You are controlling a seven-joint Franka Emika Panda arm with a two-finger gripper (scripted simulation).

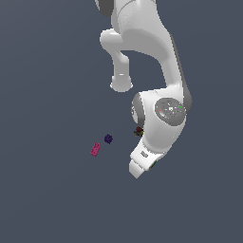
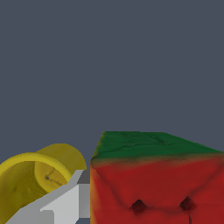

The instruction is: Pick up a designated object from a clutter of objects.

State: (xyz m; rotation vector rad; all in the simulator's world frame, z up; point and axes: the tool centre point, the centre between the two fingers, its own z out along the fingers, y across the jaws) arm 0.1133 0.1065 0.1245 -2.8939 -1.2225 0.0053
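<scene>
The step in hand looks like the lift after the grasp. In the wrist view the cube [image 2: 157, 179] fills the near field, green face up and red face toward the camera, with one pale finger [image 2: 65, 203] just beside it and the yellow cup [image 2: 30, 183] standing upright behind that finger. In the exterior view the arm hides the claw and cube; the pink brick [image 1: 95, 150] and purple block [image 1: 108, 139] sit close together on the desk [image 1: 47, 199]. Whether the claw is spread or pinching cannot be told. The next move likely calls for a firm hold on the cube and a carry clear of the cup.
</scene>
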